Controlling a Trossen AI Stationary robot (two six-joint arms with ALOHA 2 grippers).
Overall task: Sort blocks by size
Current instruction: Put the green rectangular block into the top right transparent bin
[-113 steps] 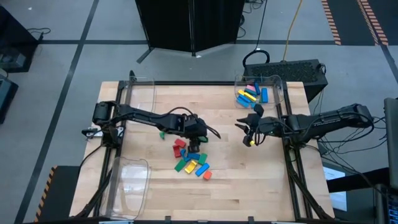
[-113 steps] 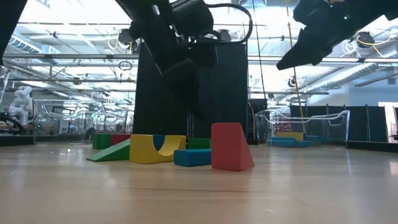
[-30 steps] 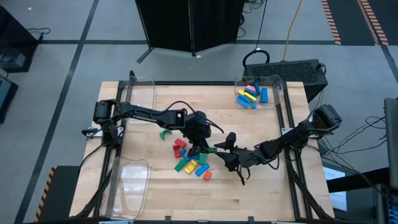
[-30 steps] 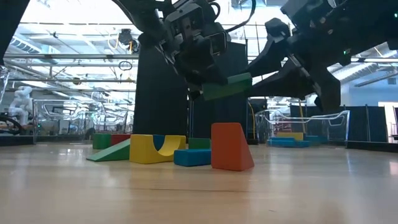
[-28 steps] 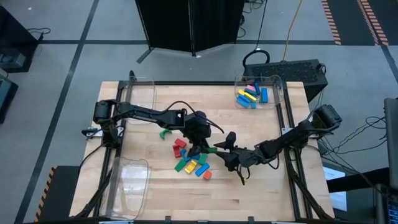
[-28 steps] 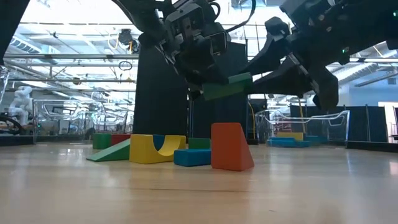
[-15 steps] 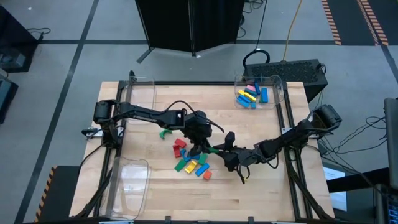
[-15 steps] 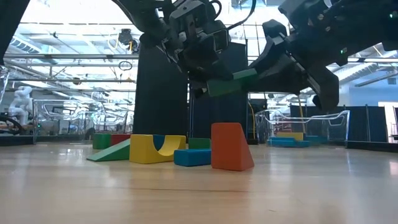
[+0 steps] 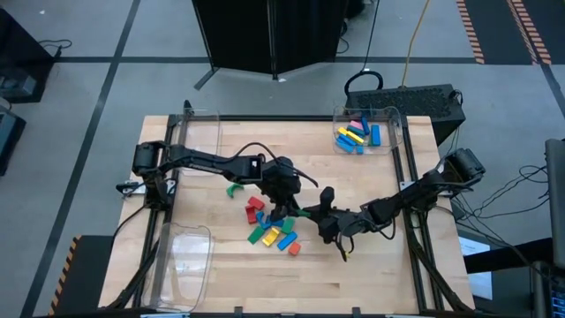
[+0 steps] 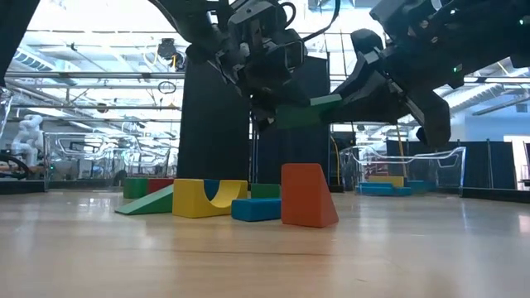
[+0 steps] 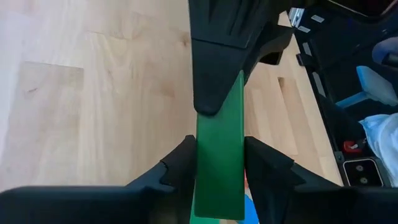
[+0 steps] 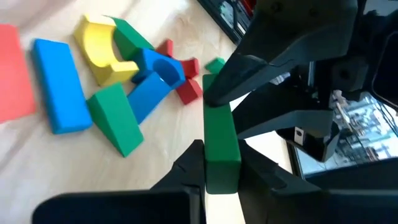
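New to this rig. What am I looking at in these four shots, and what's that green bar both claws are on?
Two dark robot arms work at a wooden table. One camera looks straight down, one sits at table height, and one rides on each wrist. The green bar is a long block held in the air above the table's middle: the left gripper and the right gripper each clamp one end, a handover by the look of it. Below lies a pile of coloured blocks. More blocks sit in a clear bin at the far right corner. Another clear bin is near left.
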